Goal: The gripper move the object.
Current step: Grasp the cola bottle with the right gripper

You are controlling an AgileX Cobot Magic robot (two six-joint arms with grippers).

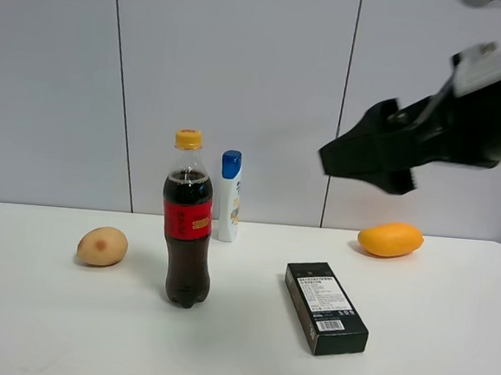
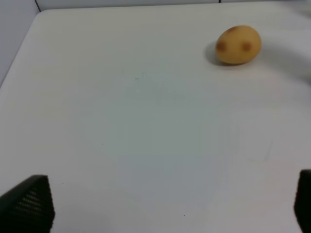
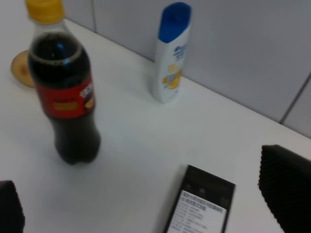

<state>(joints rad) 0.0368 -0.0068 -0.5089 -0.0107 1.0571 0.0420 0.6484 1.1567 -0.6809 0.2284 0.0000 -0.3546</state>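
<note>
The cola bottle (image 1: 187,226) stands upright on the white table (image 1: 429,341), left of centre, with a red label and a yellow-orange cap. It also shows in the right wrist view (image 3: 65,97). My right gripper (image 1: 332,159) hangs in the air to the upper right of the bottle, well apart from it, pointing left. In the right wrist view the right gripper (image 3: 148,201) is open and empty, with its fingers wide apart. My left gripper (image 2: 165,208) is open and empty above bare table; it is out of the exterior view.
A white bottle with a blue cap (image 1: 229,194) stands just behind the cola bottle. A potato (image 1: 103,246) lies to its left, also in the left wrist view (image 2: 238,44). A black box (image 1: 325,307) lies to the right front, and an orange mango (image 1: 390,239) at the back right.
</note>
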